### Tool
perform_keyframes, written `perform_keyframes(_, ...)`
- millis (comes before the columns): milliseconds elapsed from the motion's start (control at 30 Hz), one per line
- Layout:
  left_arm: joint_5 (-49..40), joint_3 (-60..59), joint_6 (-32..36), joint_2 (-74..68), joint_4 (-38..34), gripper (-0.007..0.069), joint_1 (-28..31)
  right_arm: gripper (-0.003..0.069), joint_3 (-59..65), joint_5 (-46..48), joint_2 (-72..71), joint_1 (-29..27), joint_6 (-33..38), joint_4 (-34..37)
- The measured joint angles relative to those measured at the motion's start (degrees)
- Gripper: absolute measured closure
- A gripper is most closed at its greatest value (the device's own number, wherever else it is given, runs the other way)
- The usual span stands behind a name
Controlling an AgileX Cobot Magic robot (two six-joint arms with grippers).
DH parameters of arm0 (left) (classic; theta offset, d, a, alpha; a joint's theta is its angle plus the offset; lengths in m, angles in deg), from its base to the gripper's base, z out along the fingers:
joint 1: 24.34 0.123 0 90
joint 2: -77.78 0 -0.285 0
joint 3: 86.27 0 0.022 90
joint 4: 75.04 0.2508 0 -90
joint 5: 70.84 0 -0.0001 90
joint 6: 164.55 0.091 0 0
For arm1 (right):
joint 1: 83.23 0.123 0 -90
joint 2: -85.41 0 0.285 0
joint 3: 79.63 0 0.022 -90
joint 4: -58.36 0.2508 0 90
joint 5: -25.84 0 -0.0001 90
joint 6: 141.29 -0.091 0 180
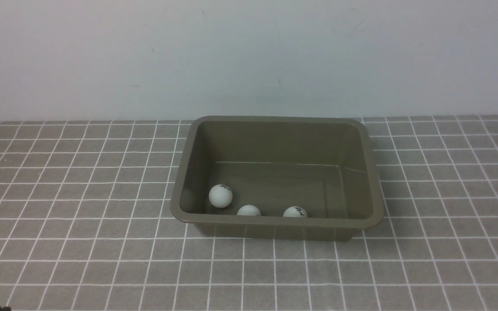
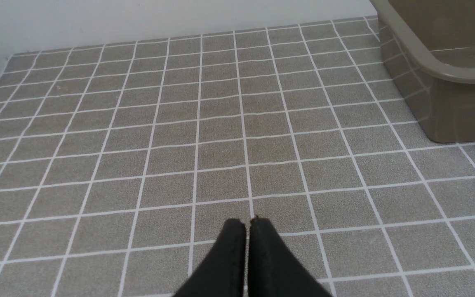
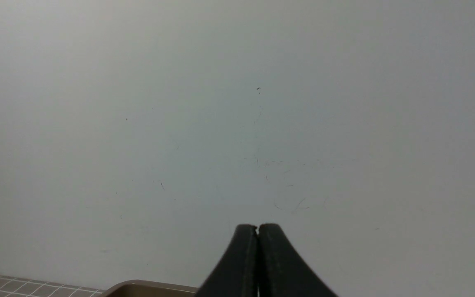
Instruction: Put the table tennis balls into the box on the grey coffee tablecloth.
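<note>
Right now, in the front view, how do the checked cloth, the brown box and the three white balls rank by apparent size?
1. grey coffee tablecloth
2. box
3. left ball, middle ball, right ball: alike; the box's near wall hides part of the last two, so no ranking.

A plain, pale grey-white wall, faintly scuffed and scratched, stands under soft, even light.
</note>
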Motion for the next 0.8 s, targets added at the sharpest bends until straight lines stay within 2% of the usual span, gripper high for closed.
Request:
perform_keyframes(667,0.0,0.0,0.0,0.0,0.0,0.0629,0.0,0.0673,0.4,-0.6,0.0,0.0,1.0,0.2)
perform_keyframes(733,0.0,0.0,0.0,0.0,0.0,0.0629,0.0,0.0673,1.3,-0.9,0.0,0.0,3.5,2.6)
perform_keyframes(800,-0.1,0.0,0.0,0.0,0.0,0.0629,0.0,0.0673,2.1,-0.9,0.0,0.0,9.7,8.8)
